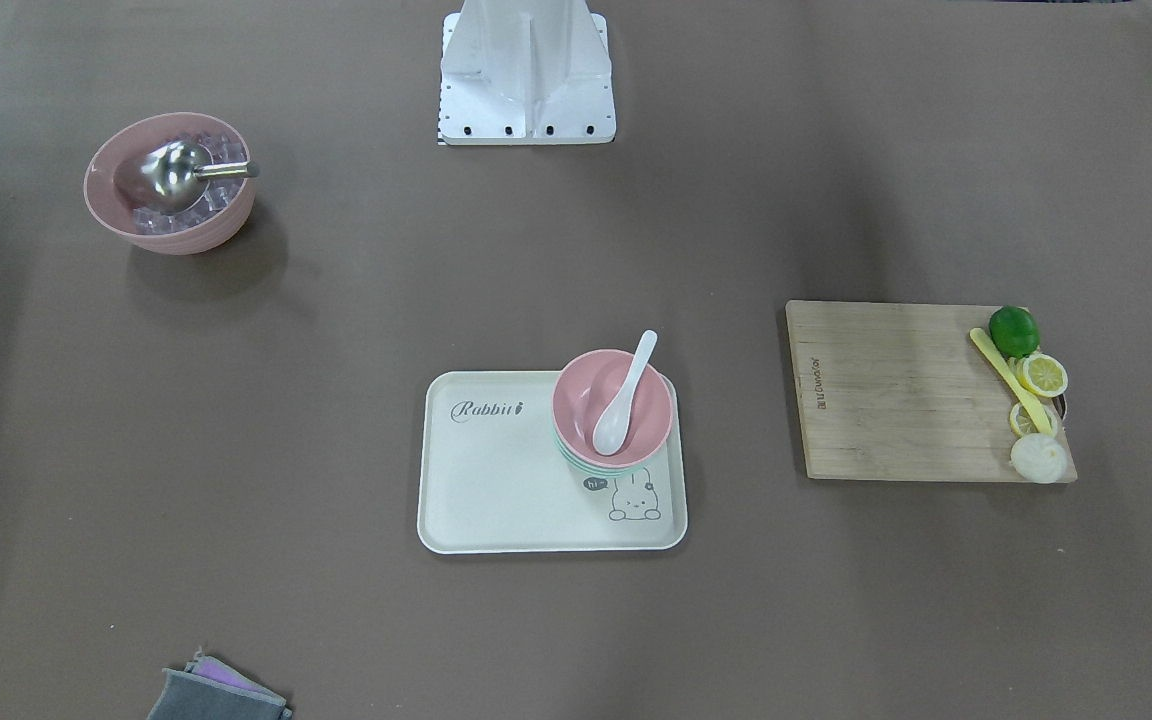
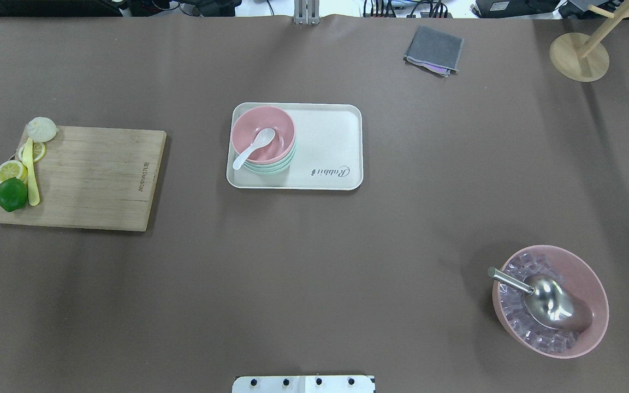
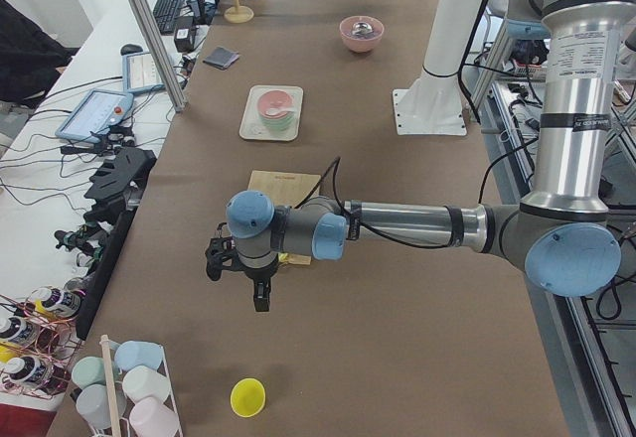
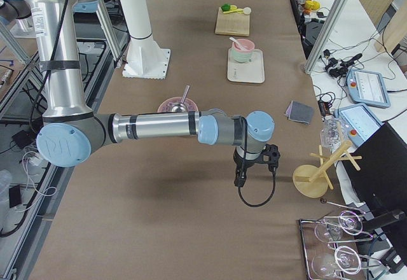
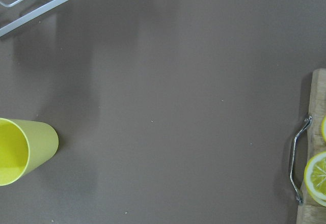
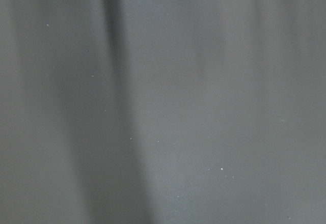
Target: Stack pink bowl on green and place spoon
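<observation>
spoon [image 1: 624,395]: white, glossy, scoop down in pink bowl; long axis diagonal, handle over the rim toward the robot's base and left.
pink bowl [image 1: 576,398]: round, matte, nested on green bowl.
green bowl [image 2: 271,169]: pale; only stacked rim edges show.
tray [image 1: 496,480]: cream rounded rectangle on brown surface; bowls at its robot-left end.
left gripper [image 3: 238,280]: can't tell jaws' state.
right gripper [image 4: 253,165]: can't tell jaws' state.

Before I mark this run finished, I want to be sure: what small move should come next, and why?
Probably none: I would leave both arms where they are. The pink bowl already sits nested on the green bowl on the tray, and the white spoon lies in it, handle over the rim. The left arm and right arm hang well away from the tray.
</observation>
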